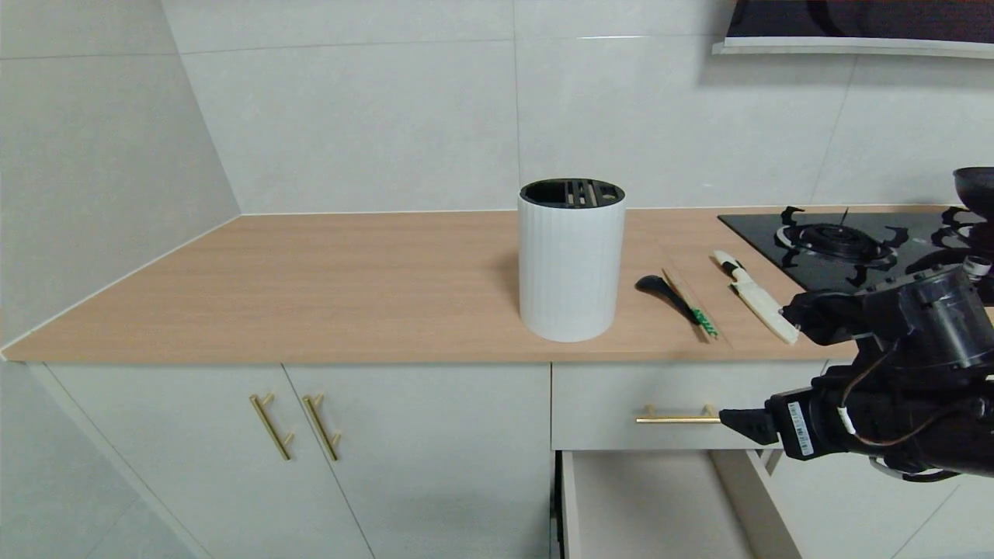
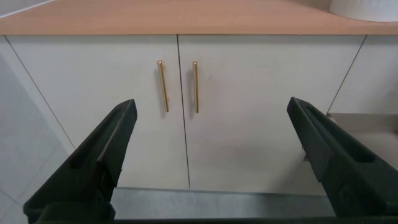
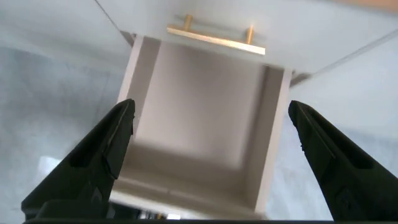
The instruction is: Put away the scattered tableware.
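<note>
Tableware (image 1: 693, 304) lies on wooden countertop (image 1: 311, 287), tiled wall (image 1: 349, 116) behind.

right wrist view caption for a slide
Right gripper, fingers open, over the pulled-out drawer beneath a gold handle

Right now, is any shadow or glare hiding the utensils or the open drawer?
Head view: the white ribbed cylindrical holder casts a soft shadow leftward, off the black spoon and cream-coloured knife; no glare there. Right wrist view: the open white drawer is softly lit, no glare.

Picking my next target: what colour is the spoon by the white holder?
The spoon is black, best seen in the head view.
</note>
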